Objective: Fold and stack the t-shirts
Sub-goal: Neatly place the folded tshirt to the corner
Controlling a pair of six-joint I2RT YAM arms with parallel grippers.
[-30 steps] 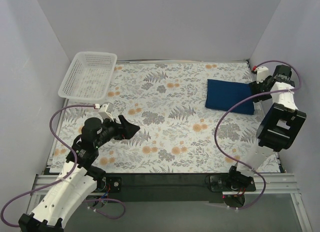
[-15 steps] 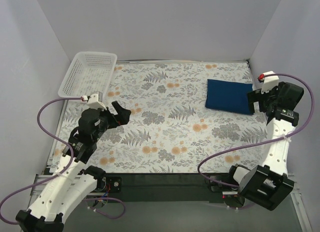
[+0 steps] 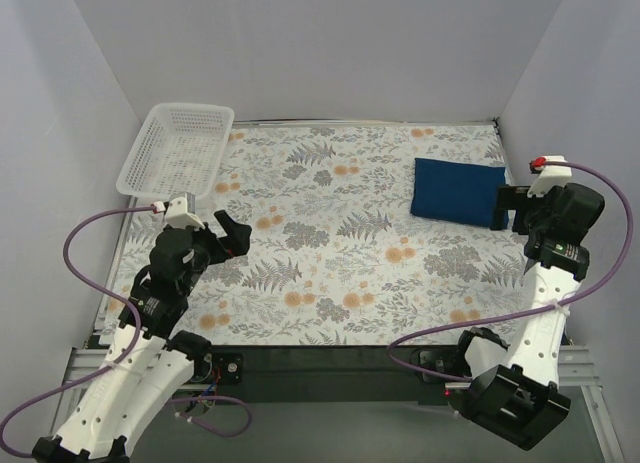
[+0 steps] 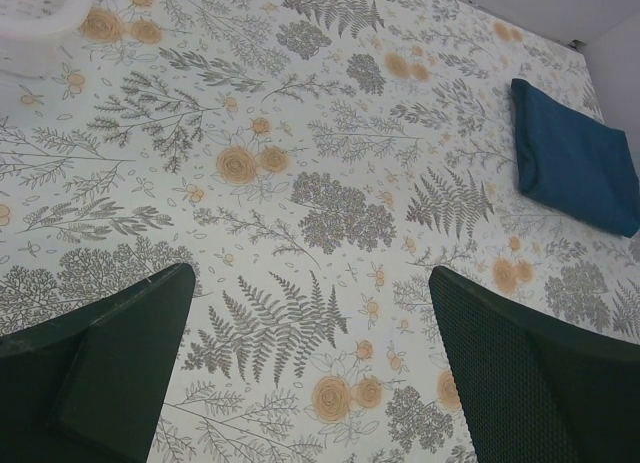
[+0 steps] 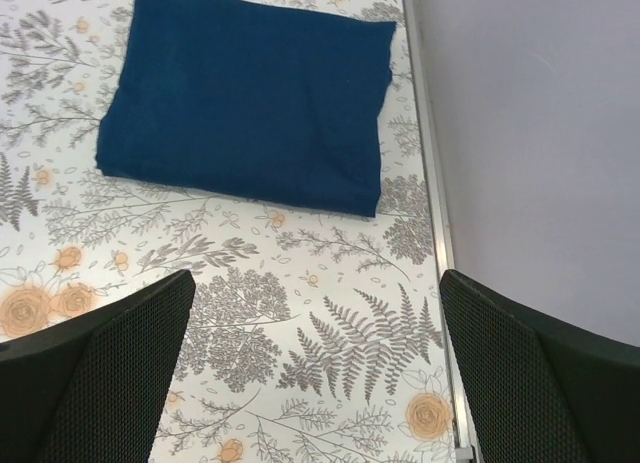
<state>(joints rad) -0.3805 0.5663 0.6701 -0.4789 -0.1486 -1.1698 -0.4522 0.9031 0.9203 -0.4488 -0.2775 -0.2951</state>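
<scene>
Twice finding fingers spread wide and gripping nothing. Seeing the navy t-shirt [image 3: 460, 191] lying folded into a flat rectangle on the far right part of the table [image 3: 330, 273], close to the table's right edge and just short of its far edge.

Watching the left gripper [image 3: 230, 238] hovering over the table's left part, holding its jaws wide and pointing across the table toward the right side. Looking through the left wrist camera and finding the two dark fingers [image 4: 120, 373] framing only flowered tablecloth, with the t-shirt [image 4: 570, 163] well apart, up at the table's far right. Catching the white mesh basket [image 3: 178, 153] sitting at the table's far left corner, near the left gripper but not touching it.

Watching the right gripper [image 3: 503, 208] hanging at the table's right edge, just beside the t-shirt's right end. Looking through the right wrist camera and seeing its fingers [image 5: 520, 383] parted as well, with the t-shirt [image 5: 245, 103] lying ahead of the fingertips, apart from them, and running alongside the table's metal edge rail.
</scene>
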